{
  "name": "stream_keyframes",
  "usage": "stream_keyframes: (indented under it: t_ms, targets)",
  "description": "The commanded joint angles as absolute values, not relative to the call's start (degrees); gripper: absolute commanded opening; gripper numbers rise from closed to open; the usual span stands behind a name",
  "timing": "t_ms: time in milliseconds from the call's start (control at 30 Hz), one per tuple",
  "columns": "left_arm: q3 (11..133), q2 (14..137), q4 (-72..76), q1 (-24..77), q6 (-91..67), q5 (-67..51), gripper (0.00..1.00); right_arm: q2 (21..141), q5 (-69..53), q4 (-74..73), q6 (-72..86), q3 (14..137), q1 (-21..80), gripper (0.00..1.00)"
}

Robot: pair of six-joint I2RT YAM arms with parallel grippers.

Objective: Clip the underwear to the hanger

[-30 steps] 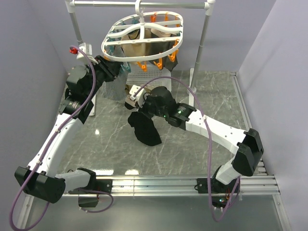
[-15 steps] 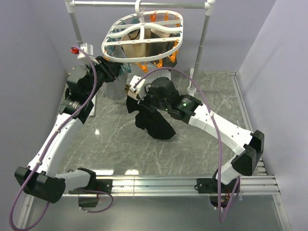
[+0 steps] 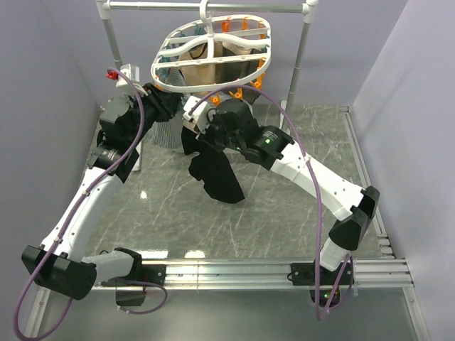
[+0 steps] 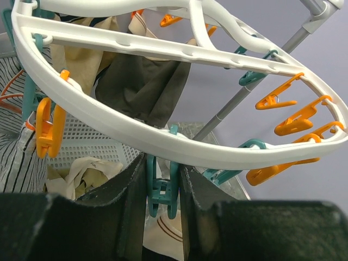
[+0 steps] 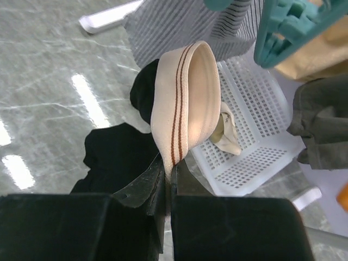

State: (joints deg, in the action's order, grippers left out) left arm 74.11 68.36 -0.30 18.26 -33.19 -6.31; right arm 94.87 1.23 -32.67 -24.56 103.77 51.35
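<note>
The underwear (image 3: 217, 174) is black with a beige waistband (image 5: 185, 98) and hangs off the table from my right gripper (image 5: 167, 176), which is shut on that band. In the top view the right gripper (image 3: 193, 122) sits just under the front rim of the hanger (image 3: 210, 85), a white oval frame with orange and teal clothespins. My left gripper (image 4: 161, 187) is shut on a teal clothespin (image 4: 161, 191) that dangles from the hanger's near rim (image 4: 163, 147). The waistband loop shows right below that pin in the left wrist view.
A white perforated basket (image 5: 255, 147) with a beige garment stands under the hanger. A grey striped cloth (image 5: 179, 27) hangs beside it. Beige and dark garments (image 4: 147, 87) hang from the frame among orange clothespins (image 4: 296, 119). The grey rail stand's post (image 3: 302, 64) rises at right.
My right arm has lifted the underwear off the table and carried it back and up toward the hanger's front rim. The left arm has stayed on the teal clothespin.
</note>
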Motion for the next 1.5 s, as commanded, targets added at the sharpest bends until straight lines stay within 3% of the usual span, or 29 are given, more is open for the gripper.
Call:
stream_keyframes:
  t_ms: [0, 867, 1467]
  targets:
    - [74.4, 67.9, 0.2, 18.6, -31.8, -7.6, 0.00, 96.1, 4.0, -34.2, -25.8, 108.6, 51.1, 0.00]
    - [74.9, 68.8, -1.8, 20.4, -30.1, -6.0, 0.00, 97.6, 4.6, -35.2, -26.7, 113.3, 52.2, 0.00]
    - [75.3, 69.0, -1.2, 20.6, -30.0, -5.1, 0.00, 96.8, 5.8, -34.2, -28.3, 109.4, 53.3, 0.00]
